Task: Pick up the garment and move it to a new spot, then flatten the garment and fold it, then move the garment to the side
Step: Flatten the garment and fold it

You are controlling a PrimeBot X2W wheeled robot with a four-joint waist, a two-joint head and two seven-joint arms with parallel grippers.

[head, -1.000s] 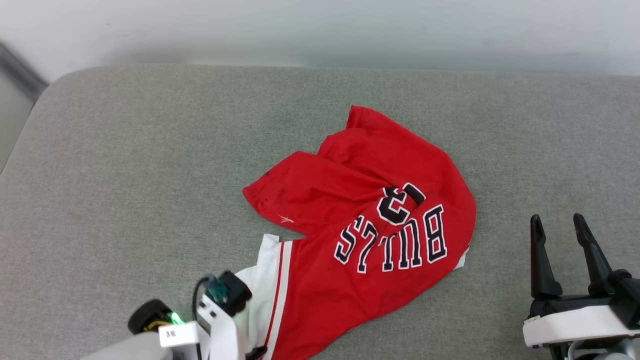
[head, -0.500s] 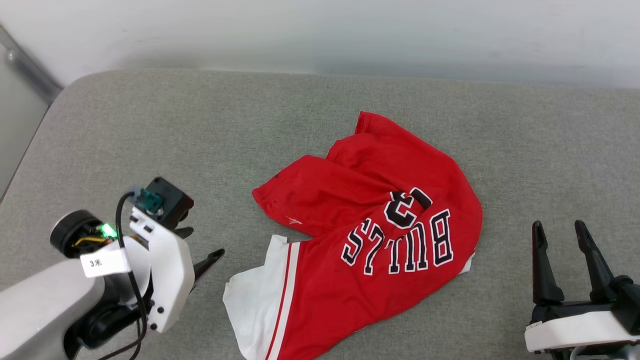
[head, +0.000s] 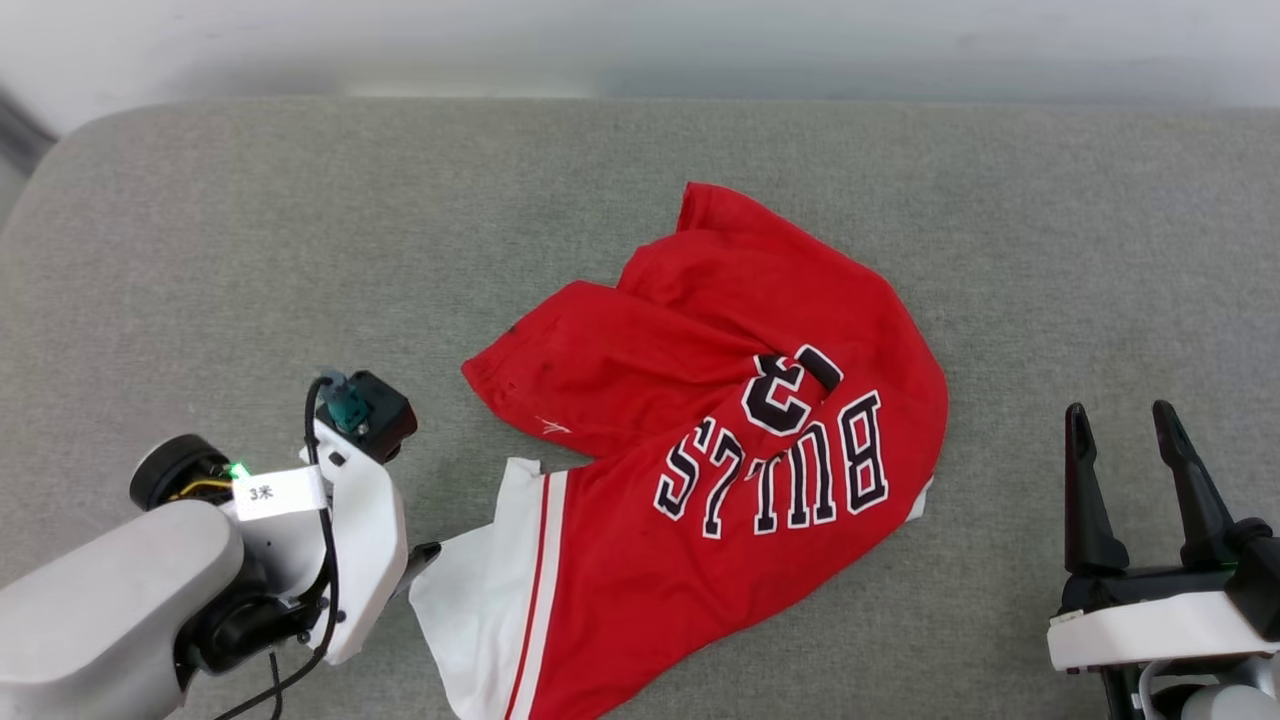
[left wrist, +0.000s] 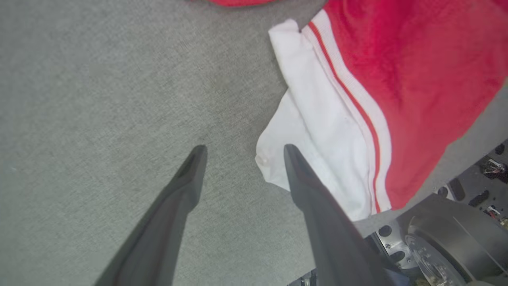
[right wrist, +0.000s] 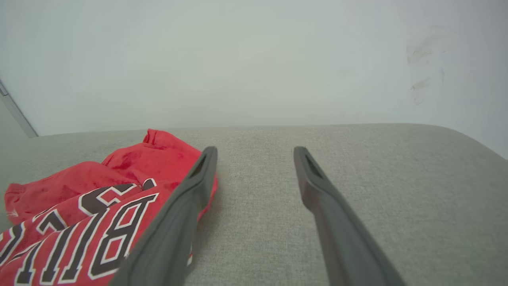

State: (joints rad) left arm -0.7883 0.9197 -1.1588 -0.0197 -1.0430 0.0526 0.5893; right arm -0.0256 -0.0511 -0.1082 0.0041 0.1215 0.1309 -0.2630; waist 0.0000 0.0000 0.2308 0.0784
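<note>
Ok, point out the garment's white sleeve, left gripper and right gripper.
garment's white sleeve (left wrist: 317,131), left wrist view, its middle.
left gripper (left wrist: 244,147), left wrist view, between fingertips.
right gripper (head: 1118,412), head view, between fingertips.

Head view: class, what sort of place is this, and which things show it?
Likely an indoor test room: a grey padded cushion, a plain pale wall behind, a jersey laid out.

A: How does the shirt (head: 700,400) lie?
B: Red, rumpled, on the grey cushion (head: 200,250). Black "BULLS 23" faces up, inverted. White sleeve (head: 470,590) with a red stripe lies at its near left corner.
</note>
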